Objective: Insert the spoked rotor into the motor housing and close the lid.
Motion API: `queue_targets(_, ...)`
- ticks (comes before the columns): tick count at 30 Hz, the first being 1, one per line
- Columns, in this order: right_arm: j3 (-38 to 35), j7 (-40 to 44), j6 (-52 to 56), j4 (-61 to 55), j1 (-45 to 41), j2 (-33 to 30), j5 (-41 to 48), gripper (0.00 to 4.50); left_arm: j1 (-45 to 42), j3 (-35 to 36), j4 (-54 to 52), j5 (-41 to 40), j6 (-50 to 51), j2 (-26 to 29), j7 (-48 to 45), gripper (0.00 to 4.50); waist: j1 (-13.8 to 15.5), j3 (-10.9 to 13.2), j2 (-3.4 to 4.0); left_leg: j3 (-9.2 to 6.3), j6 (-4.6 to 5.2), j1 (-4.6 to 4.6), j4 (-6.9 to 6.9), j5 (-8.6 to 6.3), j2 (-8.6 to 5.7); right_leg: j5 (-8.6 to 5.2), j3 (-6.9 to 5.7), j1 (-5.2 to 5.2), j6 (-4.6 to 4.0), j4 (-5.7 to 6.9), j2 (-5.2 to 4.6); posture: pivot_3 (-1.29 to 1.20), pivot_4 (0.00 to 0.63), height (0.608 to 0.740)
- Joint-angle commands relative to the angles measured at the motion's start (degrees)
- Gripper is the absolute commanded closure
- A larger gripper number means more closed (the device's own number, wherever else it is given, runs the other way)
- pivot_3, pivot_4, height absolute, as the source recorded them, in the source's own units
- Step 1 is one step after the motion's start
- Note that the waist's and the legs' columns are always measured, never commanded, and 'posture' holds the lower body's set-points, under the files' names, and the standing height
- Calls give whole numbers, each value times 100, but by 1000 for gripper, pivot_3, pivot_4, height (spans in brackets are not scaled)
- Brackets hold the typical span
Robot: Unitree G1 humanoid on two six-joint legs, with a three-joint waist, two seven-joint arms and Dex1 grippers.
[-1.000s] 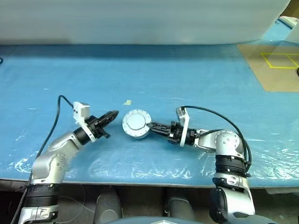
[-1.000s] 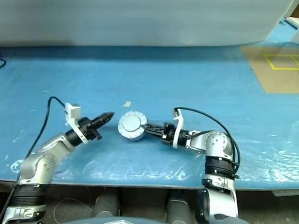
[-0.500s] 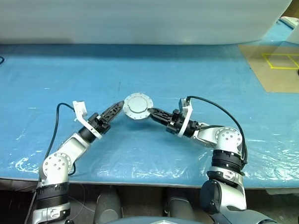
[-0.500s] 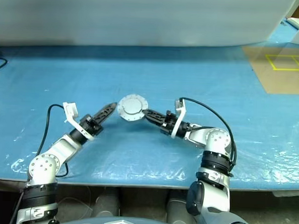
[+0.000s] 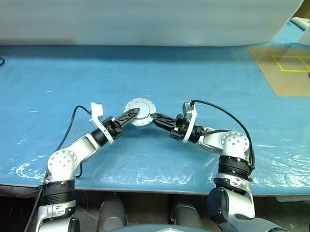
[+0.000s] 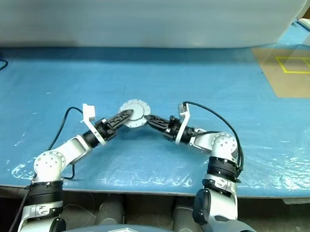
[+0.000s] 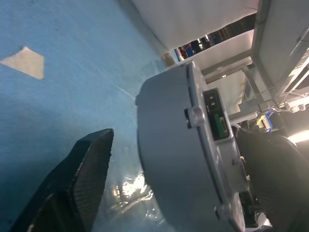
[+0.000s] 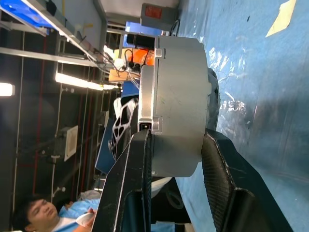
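A round silver motor housing (image 5: 139,112), closed into 1 thick disc with a ribbed rim, is held up off the blue-covered bench (image 5: 208,82), near the middle of the scene and toward its near edge. Its flat grey face is tilted up toward the head camera. The right claw (image 5: 156,117) reaches in from the right and is clamped on the housing: the right wrist view shows 1 black finger (image 8: 130,193) pressed on each flat side of the disc (image 8: 176,106), across its thickness. The left claw (image 5: 131,115) comes in from the left, and its tips reach past the left edge of the housing, to near the middle of its face. Its fingers are parted; the left wrist view shows 1 finger (image 7: 82,179) standing a little apart from the grey face of the disc (image 7: 169,159), not pressing on it, and the other side of the disc is dark and hard to read there. A seam with small tabs runs around the rim in both wrist views. A small pale scrap of tape (image 7: 24,63) lies on the blue cover just beyond the housing. Far off to the right lies a brown panel (image 5: 288,70) marked with yellow lines. A white wall (image 5: 138,17) runs along the far edge of the bench.
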Motion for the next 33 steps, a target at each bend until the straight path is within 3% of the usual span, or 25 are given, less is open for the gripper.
queue_targets(1,45,169,-34,-296,-5,28,371,3424,-102,133,-13,-373,133,-11,21,1521,2,0,0,-1,0,0,0,0,0,0,0,0,0,0,0,0,150,740)
queue_targets(2,60,170,-43,-301,6,20,385,3424,-119,167,15,-470,161,-20,33,1717,2,0,0,-1,0,-1,1,0,0,0,0,0,0,0,0,0,150,740)
queue_targets(7,107,162,-77,-302,31,-11,445,3424,-130,245,-13,-941,412,52,9,1826,5,0,-1,-3,0,-2,7,0,0,0,0,2,0,1,-1,0,150,740)
queue_targets(18,97,110,-31,-235,-43,1,706,3424,-26,156,-30,-1716,826,36,261,1873,6,0,-1,-9,0,0,15,0,0,0,-3,11,0,3,-1,0,150,740)
queue_targets(30,274,72,192,-254,0,-95,656,3424,120,-187,53,-1545,1112,321,287,1873,10,0,0,-14,0,0,23,0,0,0,-5,16,0,3,-1,0,150,740)
queue_targets(33,250,33,116,-220,-27,-87,638,2442,97,-170,132,-1498,1031,323,297,1873,17,0,-1,-15,0,1,27,0,0,0,-5,19,0,3,-3,0,150,740)
